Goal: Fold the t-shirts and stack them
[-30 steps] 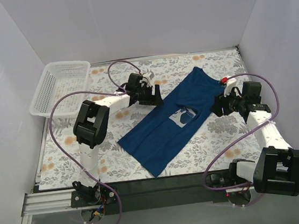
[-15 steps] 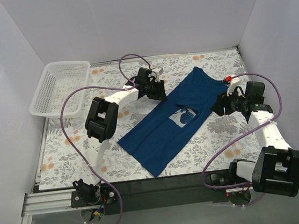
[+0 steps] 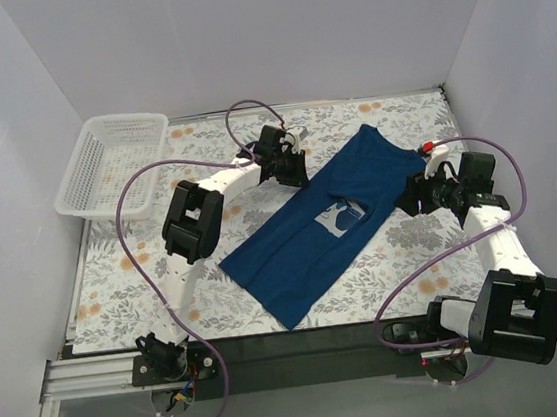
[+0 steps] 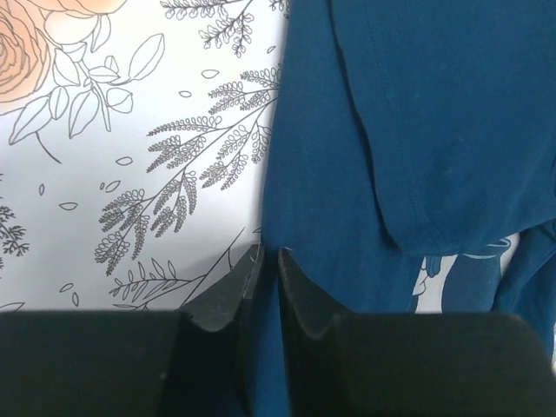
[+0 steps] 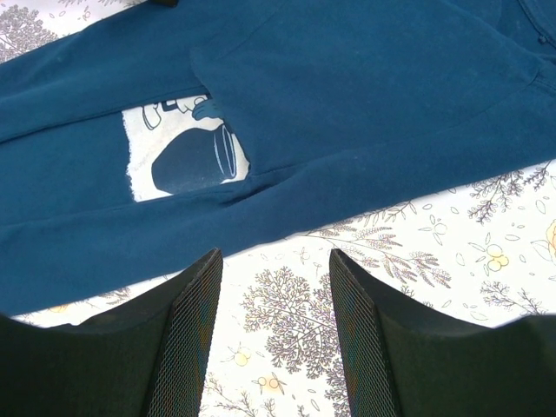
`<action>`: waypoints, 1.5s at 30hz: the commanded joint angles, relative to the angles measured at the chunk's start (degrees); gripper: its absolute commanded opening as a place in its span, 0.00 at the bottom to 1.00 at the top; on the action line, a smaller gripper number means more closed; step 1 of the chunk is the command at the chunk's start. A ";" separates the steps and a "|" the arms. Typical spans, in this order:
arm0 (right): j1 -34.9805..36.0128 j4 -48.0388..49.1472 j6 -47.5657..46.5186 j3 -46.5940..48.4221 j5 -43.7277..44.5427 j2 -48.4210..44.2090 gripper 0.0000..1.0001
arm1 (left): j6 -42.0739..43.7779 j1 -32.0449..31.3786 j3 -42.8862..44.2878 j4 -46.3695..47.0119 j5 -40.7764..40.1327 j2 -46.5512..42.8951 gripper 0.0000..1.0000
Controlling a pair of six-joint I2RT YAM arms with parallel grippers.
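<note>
T-shirt (image 3: 298,248): one; basket (image 3: 79,181): one.

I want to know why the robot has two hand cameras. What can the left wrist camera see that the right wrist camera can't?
Only the left wrist view: a big orange flower on the tablecloth, and the left end effector pinched nearly shut on the t-shirt edge.
Only the right wrist view: the whole pale chest graphic with its dark jug, and the right end effector open over the tablecloth beside the shirt.
Both: the navy t-shirt lying on the flowery tablecloth.
</note>
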 commanded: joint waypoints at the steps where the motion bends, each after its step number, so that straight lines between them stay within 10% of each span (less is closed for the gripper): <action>1: -0.48 1.71 0.53 -0.17 -0.30 0.43 0.50 | 1.42 -0.69 0.26 -4.52 0.97 0.93 0.12; 4: -0.65 1.71 0.53 -0.17 -0.21 0.51 0.50 | 1.95 -0.69 0.18 -4.70 0.53 0.76 0.00; 28: -1.18 1.45 0.62 0.79 2.07 3.32 0.50 | 0.20 13.98 -15.80 -0.31 -4.92 -9.17 0.00; 37: -0.04 8.92 15.19 14.74 -3.11 21.67 0.62 | -3.41 17.33 -24.69 3.21 -7.38 -16.38 0.00; 45: 12.35 10.59 31.26 41.18 5.13 48.22 0.63 | -8.59 18.29 -31.45 8.73 -8.35 -24.80 0.52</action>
